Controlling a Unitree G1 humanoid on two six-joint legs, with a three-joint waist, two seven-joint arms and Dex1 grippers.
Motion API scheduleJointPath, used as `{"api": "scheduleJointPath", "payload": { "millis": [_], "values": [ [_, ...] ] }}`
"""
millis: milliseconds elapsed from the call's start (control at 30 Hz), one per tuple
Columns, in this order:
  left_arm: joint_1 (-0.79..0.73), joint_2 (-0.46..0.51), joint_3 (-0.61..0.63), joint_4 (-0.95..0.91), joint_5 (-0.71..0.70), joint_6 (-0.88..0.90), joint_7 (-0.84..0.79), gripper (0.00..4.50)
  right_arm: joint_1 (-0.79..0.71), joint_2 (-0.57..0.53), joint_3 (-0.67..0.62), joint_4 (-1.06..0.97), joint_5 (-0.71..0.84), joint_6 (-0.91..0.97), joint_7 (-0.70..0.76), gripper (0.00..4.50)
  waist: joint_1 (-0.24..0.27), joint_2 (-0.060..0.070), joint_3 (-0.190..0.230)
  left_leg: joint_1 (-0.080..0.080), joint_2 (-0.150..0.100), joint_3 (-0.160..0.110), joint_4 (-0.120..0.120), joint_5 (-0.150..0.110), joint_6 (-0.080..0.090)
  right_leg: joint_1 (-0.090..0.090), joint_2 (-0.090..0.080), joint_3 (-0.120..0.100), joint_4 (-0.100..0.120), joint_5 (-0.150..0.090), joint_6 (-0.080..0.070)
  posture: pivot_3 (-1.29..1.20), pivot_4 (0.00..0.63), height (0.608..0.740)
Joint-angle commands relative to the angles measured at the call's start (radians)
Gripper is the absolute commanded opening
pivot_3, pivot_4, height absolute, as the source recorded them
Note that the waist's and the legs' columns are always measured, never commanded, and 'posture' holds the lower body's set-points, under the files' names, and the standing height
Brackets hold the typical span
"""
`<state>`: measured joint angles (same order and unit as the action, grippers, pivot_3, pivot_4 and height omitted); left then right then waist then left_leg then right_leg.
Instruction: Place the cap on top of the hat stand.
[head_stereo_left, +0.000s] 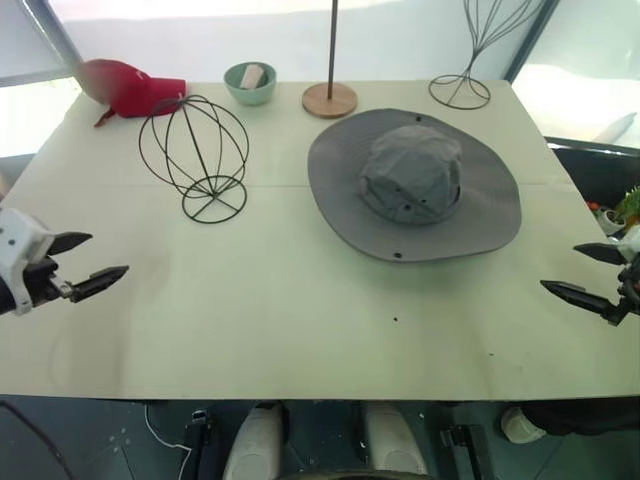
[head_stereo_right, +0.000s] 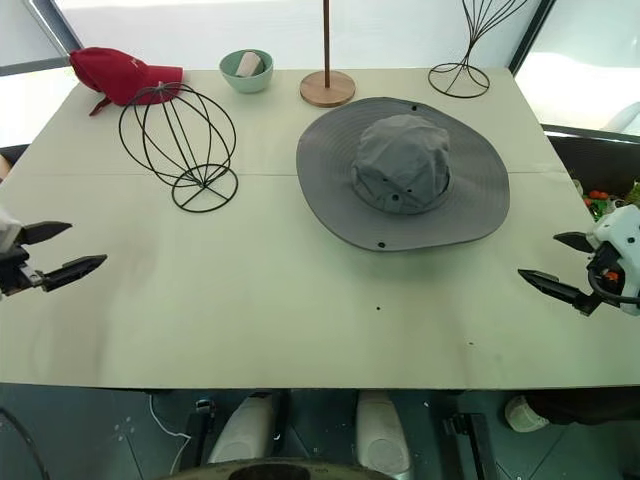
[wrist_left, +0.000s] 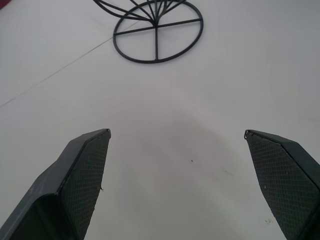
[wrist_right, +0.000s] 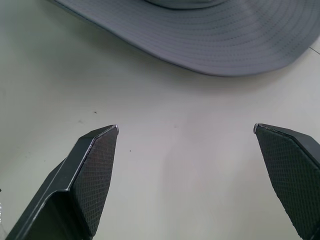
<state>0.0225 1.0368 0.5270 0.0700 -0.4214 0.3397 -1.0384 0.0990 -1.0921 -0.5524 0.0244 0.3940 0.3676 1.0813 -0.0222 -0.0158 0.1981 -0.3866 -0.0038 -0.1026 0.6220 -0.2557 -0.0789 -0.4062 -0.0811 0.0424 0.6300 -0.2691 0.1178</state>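
The cap (head_stereo_left: 415, 182), a grey sun hat with a wide floppy brim, lies flat on the table right of centre; its brim edge (wrist_right: 210, 40) also shows in the right wrist view. The hat stand (head_stereo_left: 196, 156), a short black wire globe on a ring base, stands upright to the cap's left; its ring base (wrist_left: 157, 31) appears in the left wrist view. My left gripper (head_stereo_left: 100, 258) hovers open over the table's left edge, empty. At the right edge my right gripper (head_stereo_left: 570, 270) is open and empty too, apart from the cap.
Along the back of the pale table (head_stereo_left: 300, 300) sit a red baseball cap (head_stereo_left: 130, 87), a green bowl (head_stereo_left: 250, 82), a wooden pole on a disc base (head_stereo_left: 330, 97) and a taller wire stand (head_stereo_left: 462, 88). A dark bin (head_stereo_left: 600, 180) stands off the right side.
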Motion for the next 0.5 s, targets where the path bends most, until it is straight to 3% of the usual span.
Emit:
{"api": "scheduleJointPath", "payload": {
  "millis": [33,300,500],
  "values": [
    [-0.007,0.005,0.026,-0.02,0.021,-0.02,0.029,4.5,-0.029,-0.007,-0.015,-0.003,0.005,0.003,-0.003,4.45,-0.002,0.0,0.0,0.0,0.0,0.0,0.0,0.0,0.0,0.0,0.0,0.0,0.0,0.0,0.0,0.0,0.15,0.74],
    [-0.007,-0.016,0.033,-0.044,0.005,0.014,0.052,4.5,-0.044,-0.008,0.01,0.01,-0.037,-0.005,-0.021,4.45,0.001,0.0,0.0,0.0,0.0,0.0,0.001,0.0,0.0,0.0,0.0,0.0,0.001,0.0,0.0,0.0,0.15,0.74],
    [-0.002,0.002,0.036,-0.149,-0.103,0.154,-0.016,4.5,-0.067,-0.015,0.002,-0.02,-0.071,-0.03,-0.071,4.45,0.001,0.0,0.0,0.0,0.0,0.0,0.001,0.0,0.0,0.0,0.0,0.0,0.002,0.001,0.001,0.0,0.15,0.74]
  ]
}}
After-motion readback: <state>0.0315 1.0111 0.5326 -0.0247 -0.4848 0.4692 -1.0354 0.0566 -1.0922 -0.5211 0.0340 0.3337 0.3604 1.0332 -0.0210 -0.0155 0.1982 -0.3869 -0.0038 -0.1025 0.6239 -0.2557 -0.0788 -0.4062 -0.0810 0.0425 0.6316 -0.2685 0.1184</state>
